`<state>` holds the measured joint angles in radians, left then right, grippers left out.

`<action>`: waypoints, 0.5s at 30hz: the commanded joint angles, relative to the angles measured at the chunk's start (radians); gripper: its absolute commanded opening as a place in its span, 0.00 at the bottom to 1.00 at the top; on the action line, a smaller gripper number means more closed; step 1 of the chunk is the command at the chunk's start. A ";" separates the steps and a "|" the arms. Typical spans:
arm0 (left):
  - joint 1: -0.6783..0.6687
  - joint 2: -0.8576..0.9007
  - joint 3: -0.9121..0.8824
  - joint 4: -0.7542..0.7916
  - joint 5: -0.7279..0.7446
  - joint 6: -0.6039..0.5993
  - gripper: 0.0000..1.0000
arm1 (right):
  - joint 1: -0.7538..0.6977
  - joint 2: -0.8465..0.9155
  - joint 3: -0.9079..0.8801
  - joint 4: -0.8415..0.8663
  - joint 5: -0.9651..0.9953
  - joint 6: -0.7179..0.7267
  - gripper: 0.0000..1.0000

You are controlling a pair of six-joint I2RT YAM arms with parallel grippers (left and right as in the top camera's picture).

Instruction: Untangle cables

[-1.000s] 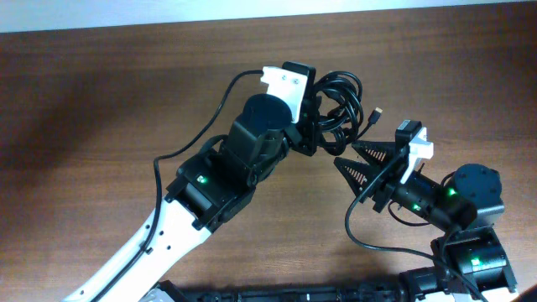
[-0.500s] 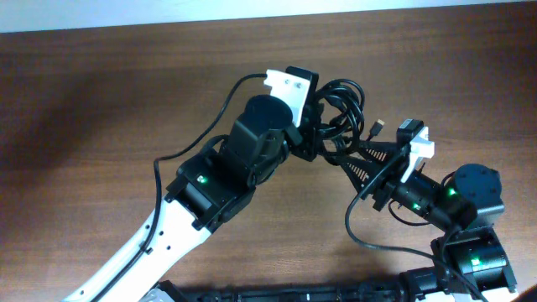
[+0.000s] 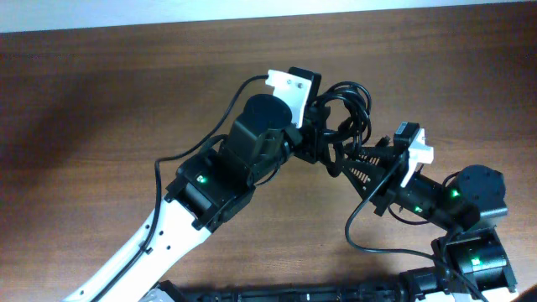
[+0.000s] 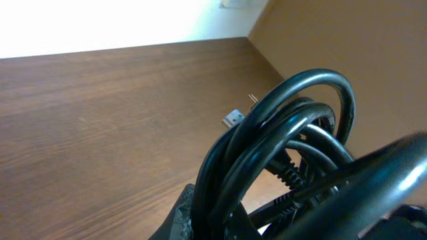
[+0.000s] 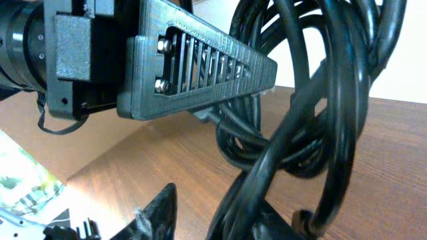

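Note:
The cables (image 3: pixel 348 101) are a bundle of glossy black loops held off the table, filling the left wrist view (image 4: pixel 287 133) and the right wrist view (image 5: pixel 333 100). My left gripper (image 3: pixel 321 144) (image 4: pixel 220 223) is shut on the bundle's lower left side. One of its ribbed fingers (image 5: pixel 200 73) shows beside the loops. My right gripper (image 3: pixel 351 164) (image 5: pixel 213 220) reaches in from the lower right, just under the left one. Some strands run between its fingers and lie against the right finger, with a gap still left to the left finger (image 5: pixel 160 213). A small metal-tipped plug (image 4: pixel 232 119) sits beyond the bundle.
The brown wooden table (image 3: pixel 101 92) stretches wide to the left and behind the arms. The left arm's white body (image 3: pixel 159 235) crosses the lower left. The right arm's base (image 3: pixel 470 243) stands at the lower right, its own thick black wire (image 3: pixel 369 239) looping beside it.
My right gripper has stayed nearly in place and its fingers have narrowed around some strands. The left gripper has shifted slightly right with the bundle.

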<state>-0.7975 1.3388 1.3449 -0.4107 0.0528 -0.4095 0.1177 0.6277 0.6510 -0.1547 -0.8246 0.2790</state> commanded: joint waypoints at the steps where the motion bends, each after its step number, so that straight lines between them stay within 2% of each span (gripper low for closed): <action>1: -0.007 -0.015 0.028 0.005 0.121 -0.016 0.00 | -0.001 -0.001 -0.003 0.006 -0.029 -0.013 0.40; 5: -0.007 -0.015 0.028 -0.035 0.127 -0.016 0.00 | -0.001 -0.001 -0.003 0.006 -0.029 -0.013 0.41; 7: -0.007 -0.015 0.028 -0.055 0.128 -0.016 0.00 | -0.001 -0.001 -0.003 0.010 -0.029 -0.013 0.22; 8: -0.007 -0.015 0.028 -0.058 0.127 -0.016 0.00 | -0.001 -0.001 -0.003 0.010 -0.030 -0.013 0.07; 9: -0.007 -0.015 0.028 -0.058 0.127 -0.013 0.00 | -0.001 -0.001 -0.003 0.010 -0.034 -0.013 0.04; 15: -0.006 -0.015 0.028 -0.052 0.016 -0.010 0.00 | 0.000 -0.001 -0.003 0.030 -0.143 -0.073 0.04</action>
<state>-0.7929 1.3346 1.3540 -0.4648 0.1131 -0.4126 0.1139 0.6323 0.6479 -0.1497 -0.8520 0.2752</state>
